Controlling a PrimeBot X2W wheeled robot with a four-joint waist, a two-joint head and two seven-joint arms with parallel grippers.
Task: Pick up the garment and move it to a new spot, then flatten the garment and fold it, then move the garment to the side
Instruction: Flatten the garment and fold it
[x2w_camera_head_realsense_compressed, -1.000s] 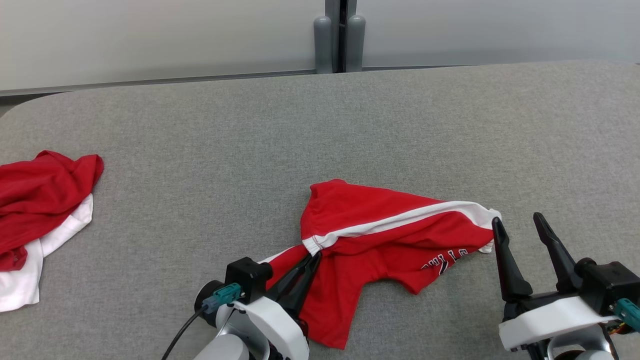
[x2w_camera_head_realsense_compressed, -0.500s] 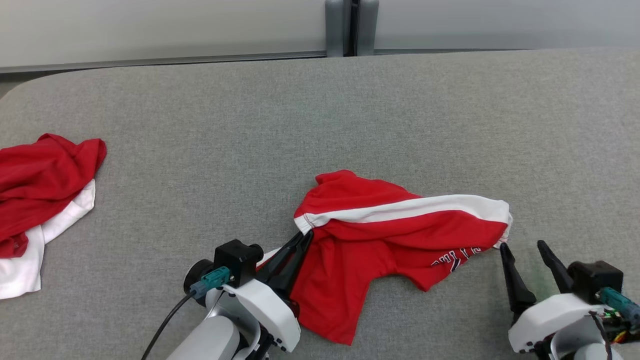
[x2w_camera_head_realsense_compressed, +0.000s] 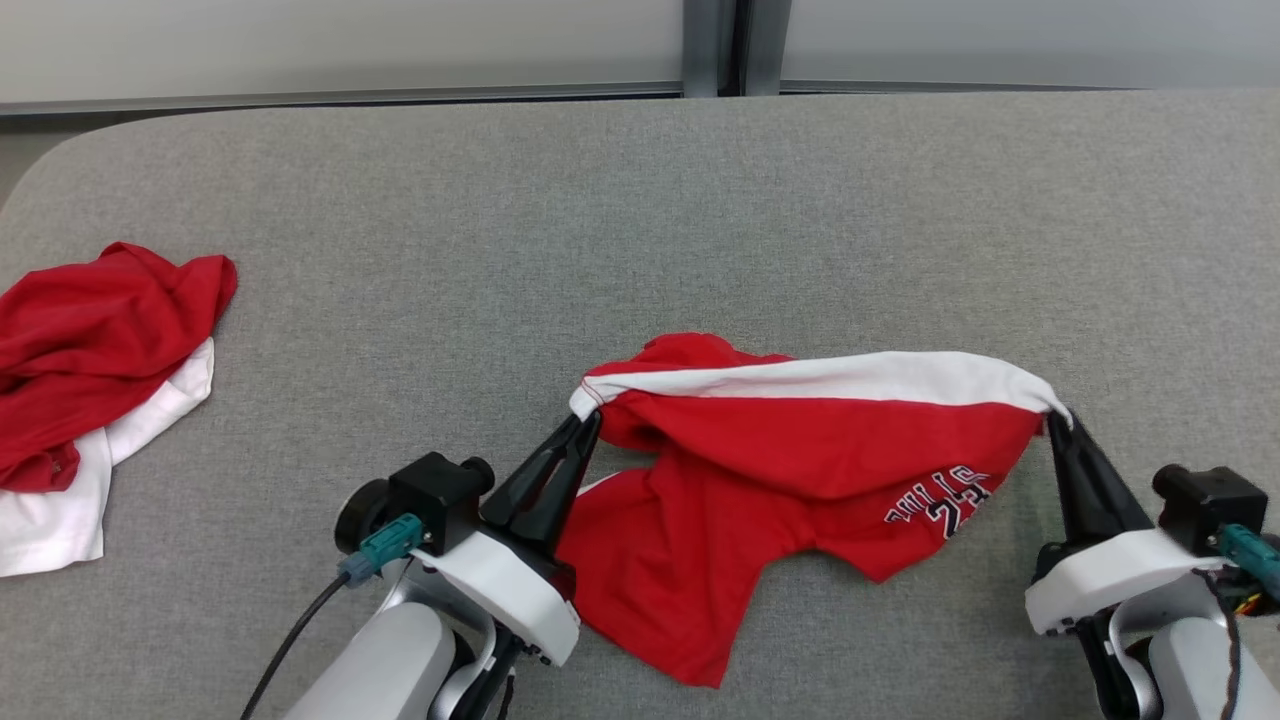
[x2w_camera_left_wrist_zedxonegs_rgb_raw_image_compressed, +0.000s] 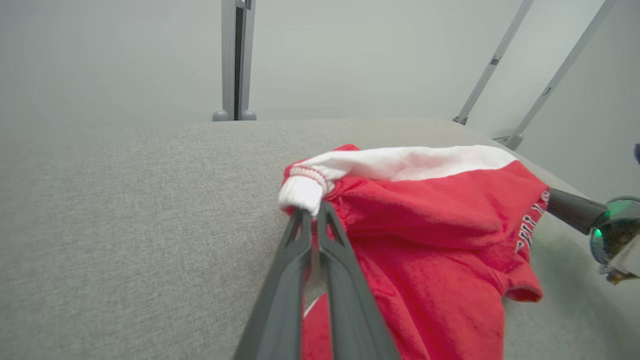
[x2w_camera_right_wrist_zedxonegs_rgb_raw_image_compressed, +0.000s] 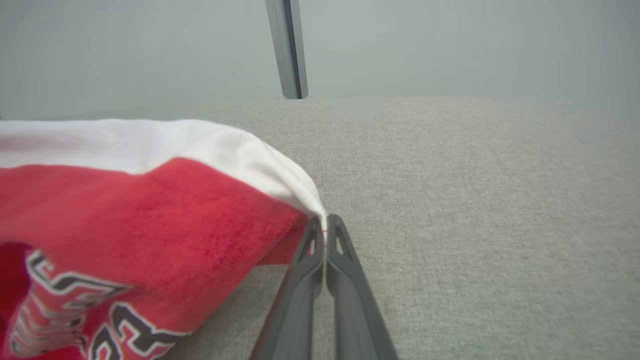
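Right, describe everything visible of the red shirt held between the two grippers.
The red shirt looks like soft knit cloth, with a white band along its top edge, a ribbed white cuff at its left end and black-and-white lettering near its right end. The left gripper and right gripper are each shut on one end of the band, which still bows loosely between them. The rest hangs creased, its lower part lying on the grey table.
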